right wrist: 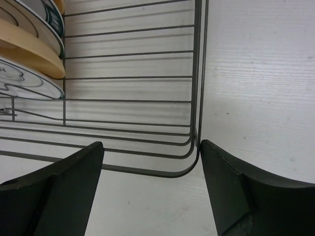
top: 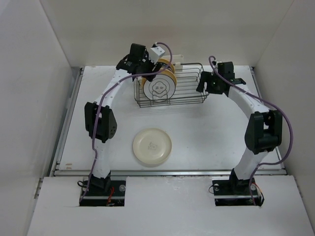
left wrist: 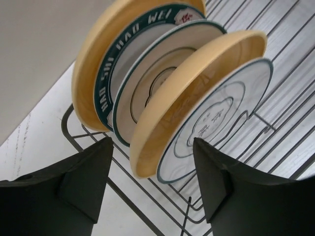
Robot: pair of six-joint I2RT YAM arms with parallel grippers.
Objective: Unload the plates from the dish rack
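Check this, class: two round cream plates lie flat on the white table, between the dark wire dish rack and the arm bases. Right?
Not quite: only one round cream plate lies flat on the white table, between the dark wire dish rack and the arm bases; the top external view shows it.

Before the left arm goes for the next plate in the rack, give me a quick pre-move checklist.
1. Left gripper open, empty: ok.
2. Plates upright in dish rack ahead of it: ok.
3. Right gripper bracing rack: not ok, jaws open astride its corner.
4. Cream plate flat on table, clear of both arms: ok.
5. Which plate the left gripper lines up with: the front white one and the yellow one just behind it.
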